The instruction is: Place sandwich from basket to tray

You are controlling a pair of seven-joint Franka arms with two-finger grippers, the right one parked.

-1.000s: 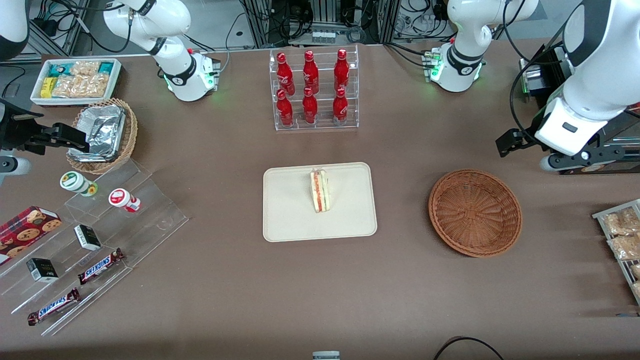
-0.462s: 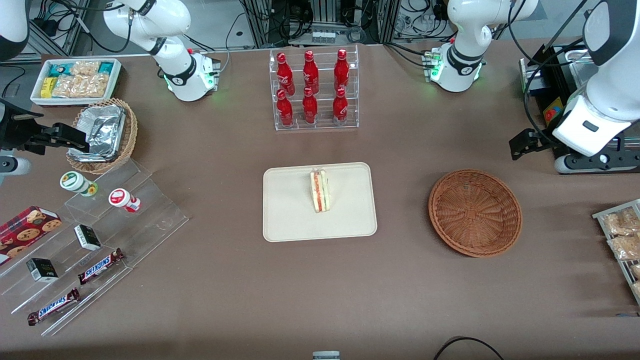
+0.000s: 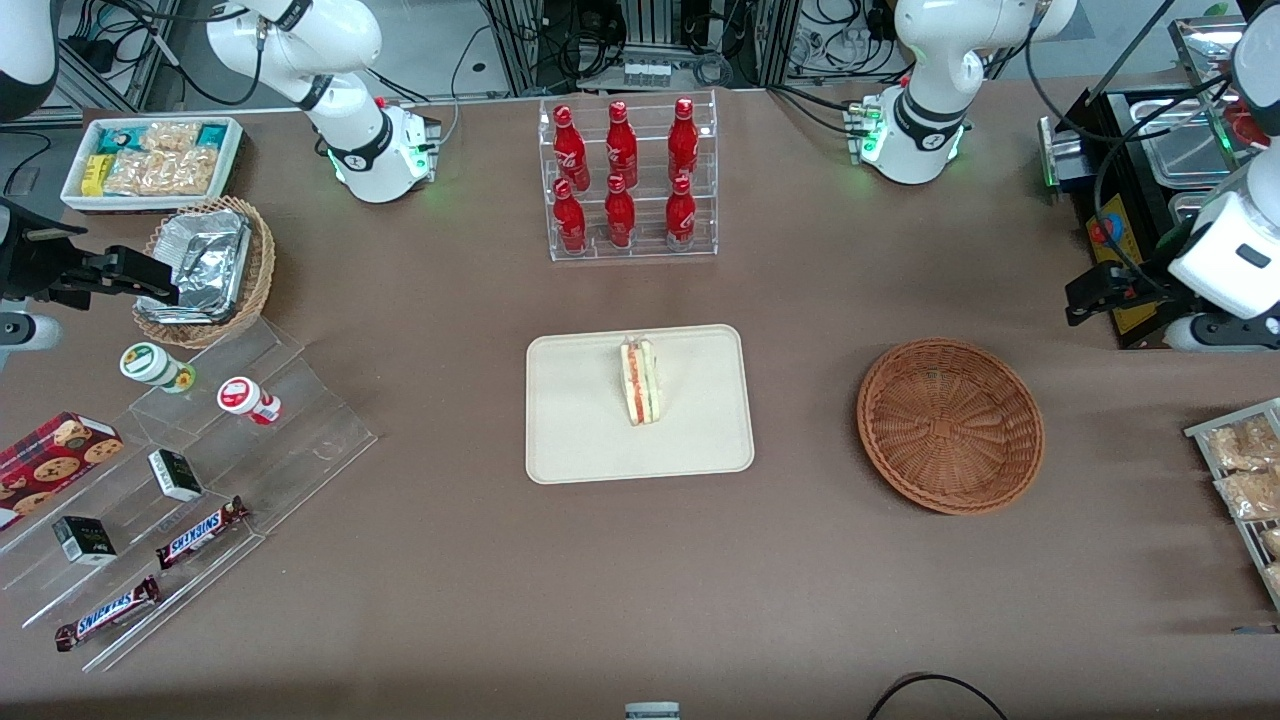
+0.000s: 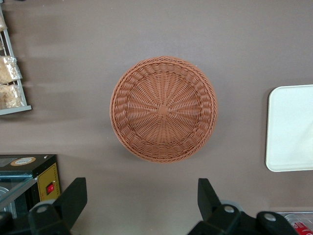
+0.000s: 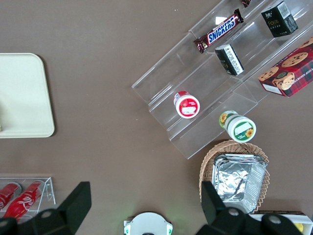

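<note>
"SNICKERS" on two candy bars on acrylic steps.

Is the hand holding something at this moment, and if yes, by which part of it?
Nothing is held. The hand is open and empty, high above the table near the basket. The sandwich stands on the tray.

There is one sandwich on one tray. There is one brown basket with nothing in it, near the right of the front view. Six red bottles stand in one clear rack at the top middle. At the lower left are two Snickers bars, two small black boxes, two little round tubs and one cookie box. One gripper, fingers spread apart, is at the right edge.
</note>
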